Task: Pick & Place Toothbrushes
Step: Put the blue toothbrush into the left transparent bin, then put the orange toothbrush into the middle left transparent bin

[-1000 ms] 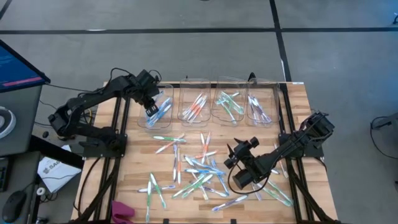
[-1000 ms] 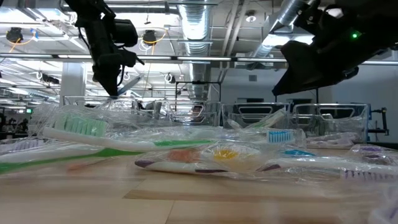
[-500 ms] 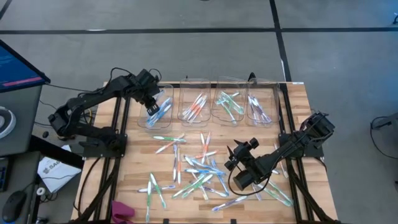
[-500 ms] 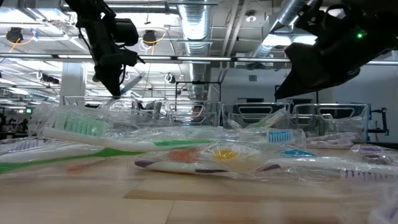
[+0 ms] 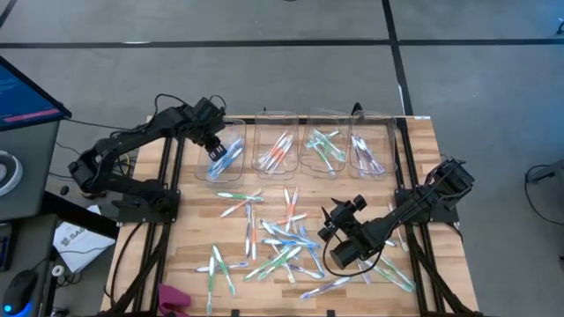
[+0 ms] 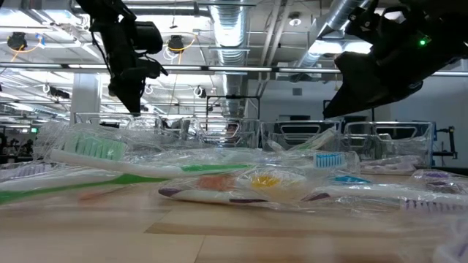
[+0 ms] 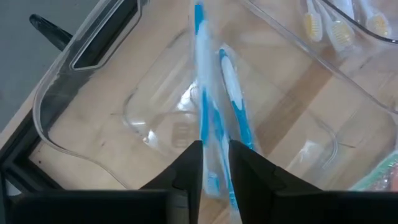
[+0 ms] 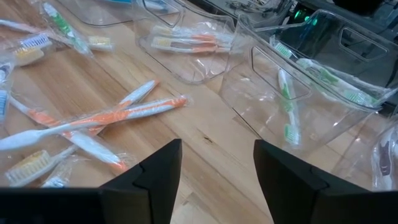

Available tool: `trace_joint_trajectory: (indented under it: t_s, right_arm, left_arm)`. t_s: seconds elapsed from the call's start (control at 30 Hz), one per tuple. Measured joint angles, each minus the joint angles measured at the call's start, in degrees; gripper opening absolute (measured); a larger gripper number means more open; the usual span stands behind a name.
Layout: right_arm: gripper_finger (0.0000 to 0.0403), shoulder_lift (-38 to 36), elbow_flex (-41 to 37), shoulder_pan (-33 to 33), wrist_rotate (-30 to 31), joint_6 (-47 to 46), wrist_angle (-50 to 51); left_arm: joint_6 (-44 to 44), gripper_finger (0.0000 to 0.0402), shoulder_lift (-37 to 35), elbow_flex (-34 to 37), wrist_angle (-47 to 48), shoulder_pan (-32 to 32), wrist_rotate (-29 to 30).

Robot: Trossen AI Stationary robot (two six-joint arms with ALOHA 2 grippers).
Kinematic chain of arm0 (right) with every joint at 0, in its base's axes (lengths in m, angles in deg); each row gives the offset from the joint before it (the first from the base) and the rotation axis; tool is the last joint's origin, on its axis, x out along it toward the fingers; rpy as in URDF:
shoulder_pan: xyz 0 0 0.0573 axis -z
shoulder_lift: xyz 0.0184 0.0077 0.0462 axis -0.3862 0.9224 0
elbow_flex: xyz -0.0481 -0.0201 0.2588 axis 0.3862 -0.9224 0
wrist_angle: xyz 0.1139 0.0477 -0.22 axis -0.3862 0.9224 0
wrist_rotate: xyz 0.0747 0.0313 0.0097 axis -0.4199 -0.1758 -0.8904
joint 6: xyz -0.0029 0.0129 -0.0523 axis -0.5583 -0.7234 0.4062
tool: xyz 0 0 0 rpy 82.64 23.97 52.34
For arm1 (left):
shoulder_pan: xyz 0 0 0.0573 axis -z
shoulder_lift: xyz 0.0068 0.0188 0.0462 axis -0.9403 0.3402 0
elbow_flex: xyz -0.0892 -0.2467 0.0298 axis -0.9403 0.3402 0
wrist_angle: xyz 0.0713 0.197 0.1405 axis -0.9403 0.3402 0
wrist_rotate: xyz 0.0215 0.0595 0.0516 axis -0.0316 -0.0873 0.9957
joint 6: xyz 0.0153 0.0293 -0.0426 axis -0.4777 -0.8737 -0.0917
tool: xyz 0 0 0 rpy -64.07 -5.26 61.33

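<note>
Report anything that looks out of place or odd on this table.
Nothing looks damaged. Loose toothbrushes lie scattered across the table, unsorted. A pink object sits at the table's near left corner, unlike anything else there.

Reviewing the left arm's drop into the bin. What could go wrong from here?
1. The blue toothbrush is dropping from the left gripper fingers into the leftmost bin; its wrapper may still snag.
2. The right gripper, open above the loose toothbrushes, faces crossed, overlapping ones and may take two.
</note>
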Motion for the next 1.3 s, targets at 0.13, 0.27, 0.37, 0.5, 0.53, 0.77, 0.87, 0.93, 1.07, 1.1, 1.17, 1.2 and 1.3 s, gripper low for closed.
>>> trace_joint_trajectory:
  t_s: [0.13, 0.27, 0.37, 0.5, 0.53, 0.77, 0.87, 0.93, 1.07, 1.1, 1.17, 1.2, 1.3]
  right_arm:
    - [0.0192, 0.00, 0.00, 0.00, -0.02, 0.40, 0.02]
    - [0.0193, 0.00, 0.00, 0.00, -0.51, 1.49, -0.16]
    - [0.0194, 0.00, 0.00, -0.37, -2.20, 1.51, -0.16]
    - [0.0193, -0.02, 0.00, -0.97, -3.10, 1.66, -0.19]
    - [0.0192, -0.02, 0.00, -1.20, -3.10, 1.67, -0.17]
    - [0.0195, -0.02, 0.00, -1.57, -3.10, 3.02, -0.13]
    - [0.0197, -0.02, 0.00, -1.57, -3.10, 3.06, -0.15]
    - [0.0197, -0.02, 0.00, -1.57, -3.08, 3.08, -0.15]
    - [0.0194, -0.02, 0.00, -1.57, -3.09, 3.08, -0.35]
    - [0.0194, -0.02, 0.00, -1.57, -3.08, 3.08, -0.39]
    - [0.0194, -0.02, 0.00, -1.57, -3.08, 3.08, -0.39]
    - [0.0194, -0.02, 0.00, -1.55, -3.08, 3.19, -0.37]
    - [0.0196, -0.02, 0.00, -1.48, -3.04, 3.19, -0.37]
  left_arm:
    - [1.80, 0.0075, 0.00, 0.00, 0.00, -0.02, -0.20]
    - [2.99, 0.0075, 0.00, 0.00, 0.02, -0.02, -0.16]
    - [2.99, 0.0075, 0.00, 0.00, 0.04, -0.02, -0.18]
    - [2.99, 0.0075, 0.00, 0.00, 0.05, -0.01, 0.15]
    - [3.02, 0.0075, 0.00, 0.00, 0.07, 0.00, 0.82]
    - [2.99, 0.0075, 0.00, 0.00, 0.00, 0.00, 3.56]
    - [2.99, 0.0074, 0.00, 0.00, -0.05, 0.00, 3.56]
    - [2.99, 0.0074, 0.00, 0.00, -0.15, 0.00, 3.58]
    - [2.99, 0.0073, 0.00, 0.00, -0.25, 0.00, 3.60]
    - [2.99, 0.0072, 0.00, 0.00, -0.24, 0.00, 3.60]
    - [3.00, 0.0072, 0.00, 0.00, -0.22, 0.02, 3.69]
    - [3.00, 0.0072, 0.00, 0.00, -0.22, 0.02, 3.75]
    - [2.99, 0.0071, -0.01, 0.00, -0.24, 0.02, 3.76]
